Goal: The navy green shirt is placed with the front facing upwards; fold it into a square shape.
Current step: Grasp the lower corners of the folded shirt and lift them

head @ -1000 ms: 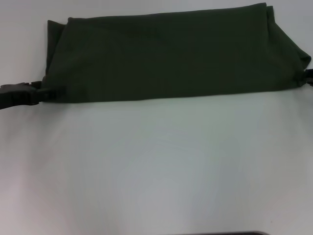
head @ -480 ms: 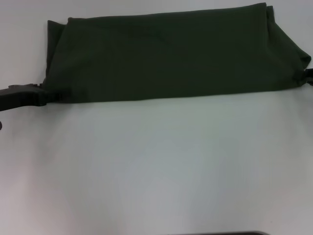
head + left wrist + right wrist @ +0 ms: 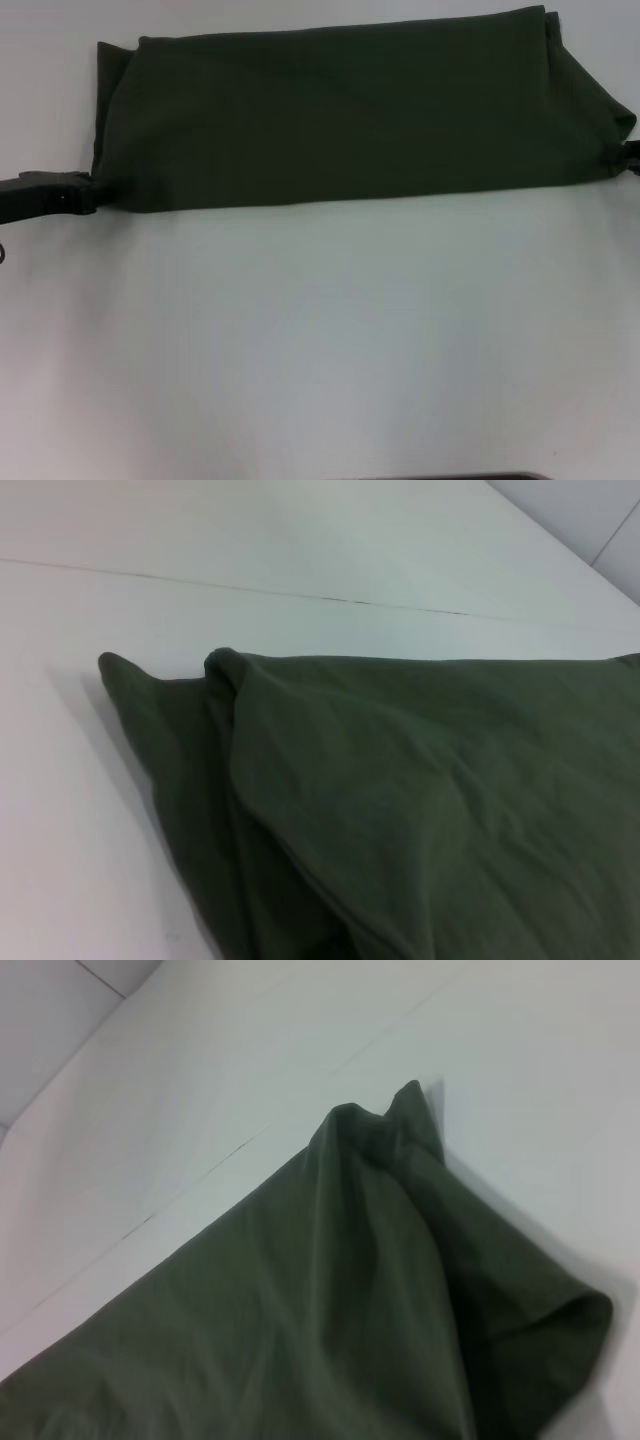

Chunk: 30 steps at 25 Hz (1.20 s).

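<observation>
The left claw [image 3: 88,192] is closing on the navy green shirt's [image 3: 350,115] near-left corner.

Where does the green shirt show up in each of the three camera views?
Head view: the navy green shirt lies as a wide folded band across the far part of the table.
Left wrist view: it fills the lower right.
Right wrist view: it fills the lower half.
Shared landmark: the table seam, running behind the shirt in both wrist views.

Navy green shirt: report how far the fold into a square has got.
Done: the navy green shirt lies folded into a long band, plain side up. In hand: the left gripper sits at its near left corner, the right gripper at its right end. Left: the band is far wider than deep, so crosswise folds remain.
</observation>
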### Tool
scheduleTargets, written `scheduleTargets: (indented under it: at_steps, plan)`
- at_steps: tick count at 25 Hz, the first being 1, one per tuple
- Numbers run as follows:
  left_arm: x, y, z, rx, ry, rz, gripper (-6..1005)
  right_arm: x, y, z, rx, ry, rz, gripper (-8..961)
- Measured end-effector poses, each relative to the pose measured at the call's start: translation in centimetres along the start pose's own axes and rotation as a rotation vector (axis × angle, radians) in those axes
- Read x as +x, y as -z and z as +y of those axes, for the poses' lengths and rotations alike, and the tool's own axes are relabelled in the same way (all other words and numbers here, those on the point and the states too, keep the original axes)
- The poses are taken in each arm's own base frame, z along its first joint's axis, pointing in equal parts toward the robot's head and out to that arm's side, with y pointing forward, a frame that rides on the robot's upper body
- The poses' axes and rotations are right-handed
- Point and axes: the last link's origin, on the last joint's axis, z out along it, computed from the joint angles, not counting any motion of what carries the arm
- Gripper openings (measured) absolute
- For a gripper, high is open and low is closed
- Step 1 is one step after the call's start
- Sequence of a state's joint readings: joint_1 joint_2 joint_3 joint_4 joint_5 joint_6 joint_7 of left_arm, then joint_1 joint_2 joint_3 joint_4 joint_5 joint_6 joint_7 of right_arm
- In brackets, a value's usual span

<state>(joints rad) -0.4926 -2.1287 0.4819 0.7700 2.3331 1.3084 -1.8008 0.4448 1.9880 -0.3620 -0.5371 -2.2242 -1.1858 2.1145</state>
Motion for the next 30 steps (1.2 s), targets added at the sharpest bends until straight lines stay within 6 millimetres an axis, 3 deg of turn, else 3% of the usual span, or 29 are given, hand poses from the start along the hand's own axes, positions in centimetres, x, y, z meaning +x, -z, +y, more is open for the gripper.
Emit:
scheduleTargets:
  at_steps: [9, 12, 17, 19, 30]
  plan:
    - [0.0, -0.1, 0.0, 0.002, 0.000, -0.020, 166, 0.1, 0.2, -0.2, 0.005, 0.002, -0.001, 15]
    - [0.0, 0.1, -0.1, 0.003, 0.001, -0.019, 2, 0.3, 0.2, -0.3, 0.003, 0.017, 0.003, 16]
    - [-0.3, 1.3, 0.1, -0.037, 0.004, -0.014, 2, 1.4, 0.7, 0.0, -0.056, 0.079, 0.008, 15]
    - [-0.7, 2.6, 0.0, -0.069, 0.018, 0.014, 3, 2.0, 1.2, 0.1, -0.093, 0.105, 0.000, 15]
    - [-4.0, 6.1, 0.5, -0.155, 0.055, 0.045, 2, 6.8, 5.6, -1.2, -0.199, 0.173, 0.007, 16]
